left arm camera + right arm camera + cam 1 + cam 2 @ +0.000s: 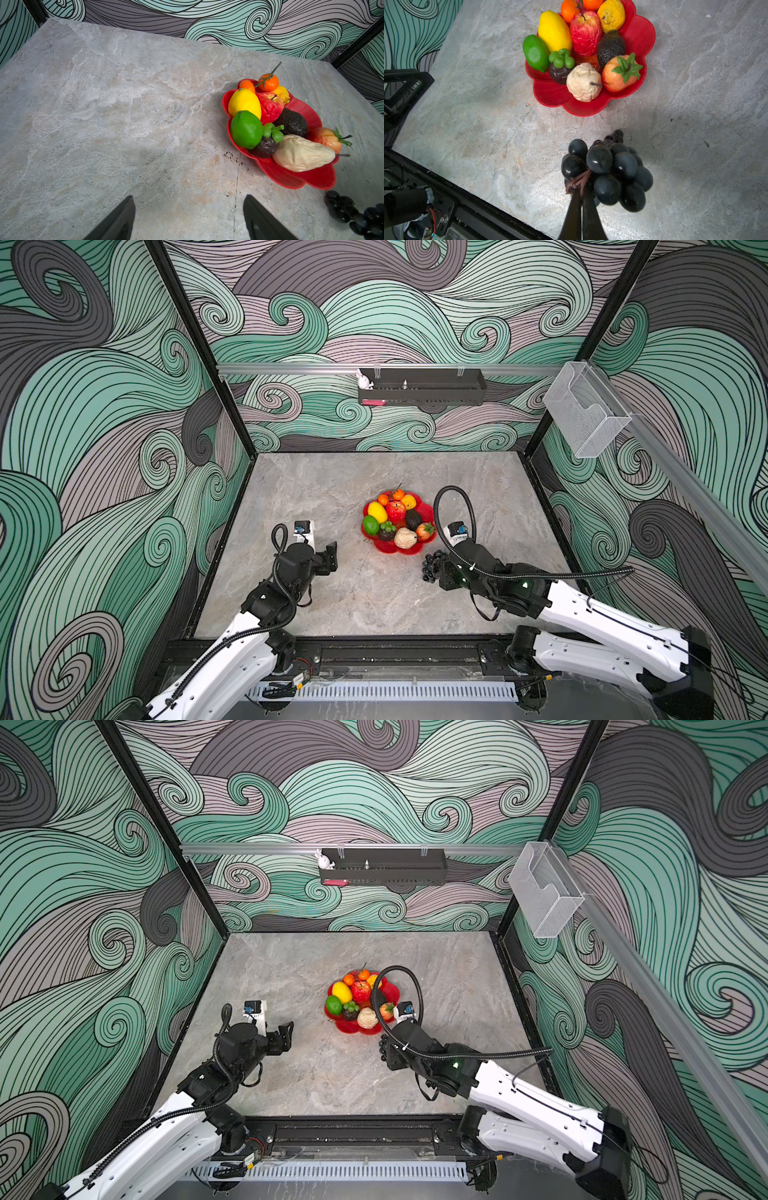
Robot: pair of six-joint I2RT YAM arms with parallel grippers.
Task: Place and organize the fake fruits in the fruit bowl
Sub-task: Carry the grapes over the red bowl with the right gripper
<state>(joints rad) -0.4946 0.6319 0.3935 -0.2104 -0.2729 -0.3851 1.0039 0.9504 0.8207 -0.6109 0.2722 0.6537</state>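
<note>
1. Grey marble-look tabletop (374, 597) boxed in by swirly green-and-grey walls (104, 406), pretty loud backdrop tbh.
2. Far left: the left arm (232, 651) comes up from the near-left corner, elbow bent, wrist turned so the left gripper (331, 556) points right toward the middle. Its fingers (116, 220) are spread wide, nothing between them, only bare marble below. It's well apart from the fruit bowl (384, 548).
3. Middle: that red flower-shaped bowl sits on the table, loaded up. There's a lime (370, 525) and lemon (377, 511) on its left side and an apple (396, 511) in the centre. The oranges (383, 499) and a yellow pear (409, 502) are at the far rim, with an avocado (413, 519) right of the apple. Along the near edge sit a dark fruit with a green cap (386, 531), the cream lumpy one (405, 538) and an orange-red fruit with green leaves (424, 531).
4. Right: the grape bunch (608, 170) is outside the bowl, near its near-right rim. The right gripper (581, 192) has its fingers pinched tight on the brown stem (578, 180). Can't tell if the bunch touches the table.
5. The right arm (582, 605) reaches in from the near-right corner, forearm stretched toward the centre, wrist aimed left.
</note>
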